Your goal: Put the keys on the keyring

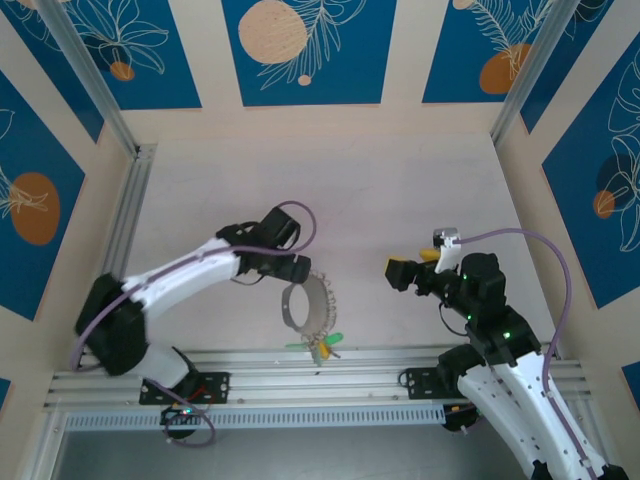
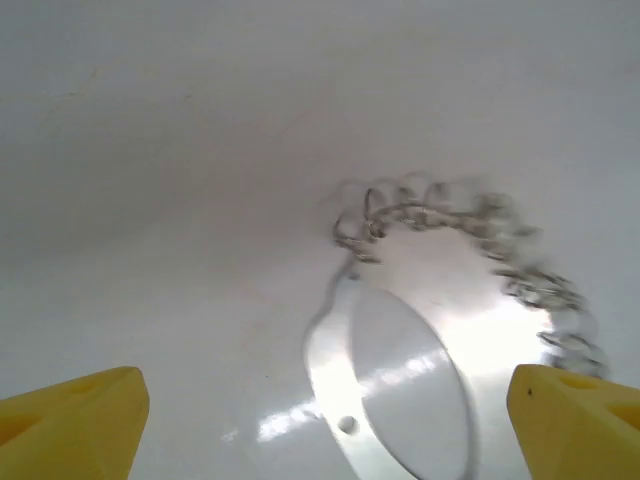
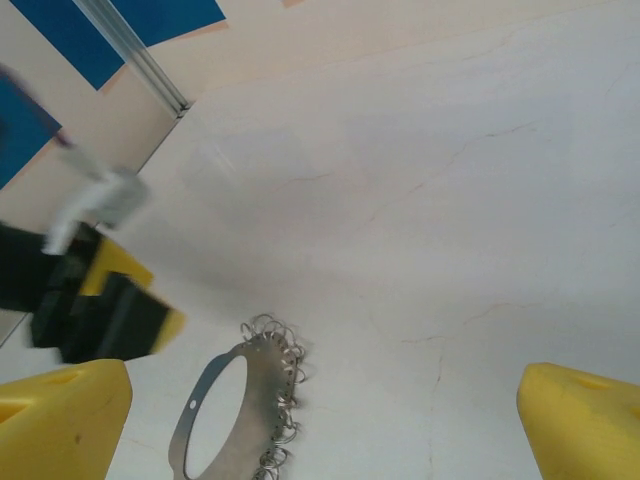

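We find no legible text, number, brand or sign on any surface. The blue wall panels carry drawn leaves and orange discs, without lettering. The tags on the keys are too small for us to read. The keyring is blurred and under glare in the left wrist view; we read nothing on it.

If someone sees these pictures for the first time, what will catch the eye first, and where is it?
The metal keyring, edged with many small loops, lies on the pale table just ahead of the open left claw. At its near end sit the keys with bright green and yellow tags. Blue wall panels with orange circles frame the scene.
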Robot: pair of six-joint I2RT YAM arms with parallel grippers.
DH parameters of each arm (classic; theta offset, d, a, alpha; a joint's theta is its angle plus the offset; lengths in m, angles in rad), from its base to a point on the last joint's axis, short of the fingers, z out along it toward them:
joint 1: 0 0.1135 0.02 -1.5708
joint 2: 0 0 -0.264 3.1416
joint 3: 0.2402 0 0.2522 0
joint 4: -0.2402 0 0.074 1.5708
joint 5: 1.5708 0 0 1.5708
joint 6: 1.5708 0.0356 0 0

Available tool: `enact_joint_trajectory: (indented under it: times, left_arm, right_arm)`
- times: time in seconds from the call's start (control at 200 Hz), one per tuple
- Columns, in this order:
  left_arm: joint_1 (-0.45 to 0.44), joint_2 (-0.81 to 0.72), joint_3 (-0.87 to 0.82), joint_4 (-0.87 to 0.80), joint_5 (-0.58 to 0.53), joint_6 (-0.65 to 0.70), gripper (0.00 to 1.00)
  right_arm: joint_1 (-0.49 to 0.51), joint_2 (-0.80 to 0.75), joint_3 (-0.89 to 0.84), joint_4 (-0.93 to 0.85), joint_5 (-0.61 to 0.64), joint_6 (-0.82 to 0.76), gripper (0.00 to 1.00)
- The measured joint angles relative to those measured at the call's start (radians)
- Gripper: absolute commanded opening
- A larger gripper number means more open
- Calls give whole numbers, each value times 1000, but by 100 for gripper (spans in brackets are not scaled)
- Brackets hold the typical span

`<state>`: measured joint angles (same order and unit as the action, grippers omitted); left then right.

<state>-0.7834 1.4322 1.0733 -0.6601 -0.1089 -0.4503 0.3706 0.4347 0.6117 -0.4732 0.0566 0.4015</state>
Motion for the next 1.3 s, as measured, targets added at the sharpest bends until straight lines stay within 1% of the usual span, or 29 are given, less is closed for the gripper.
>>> enact_joint_trajectory:
  times: [0.055, 0.13, 0.225, 0.315, 0.52, 0.67, 0.73, 0.81, 0.93, 1.045, 1.295]
  left_arm:
    - [-37, -92, -62, 20, 2, -46, 97]
    - [-74, -162, -148, 41, 10, -109, 97]
    - [-99, -185, -245, 68, 26, -183, 97]
    - [-130, -176, -307, 93, 30, -249, 93]
    - [-233, -83, -324, 174, 29, -350, 76]
    - [-313, -41, -330, 204, 29, -397, 59]
    - [-350, -35, -331, 202, 27, -415, 50]
    - [-386, -35, -331, 196, 21, -433, 45]
    - [-411, -35, -346, 196, 22, -447, 44]
    - [-418, -21, -352, 190, 22, -451, 41]
    - [-431, 40, -349, 196, 18, -449, 41]
  right_arm:
    - [0, 0, -9, -3, 0, 0, 99]
    - [0, 0, -20, -4, 0, 1, 99]
    - [-3, 0, -26, -7, -4, 8, 99]
    - [-4, 0, -26, -7, -6, 11, 99]
    - [-4, -5, -26, -10, -8, 11, 99]
    - [-5, -22, -26, -15, -8, 10, 99]
    - [-5, -21, -26, -14, -8, 10, 99]
    - [-5, -21, -27, -14, -9, 10, 99]
    - [-5, -21, -38, -14, -12, 10, 99]
    - [-5, -21, -40, -14, -12, 10, 99]
    - [-5, -21, -41, -14, -12, 10, 99]
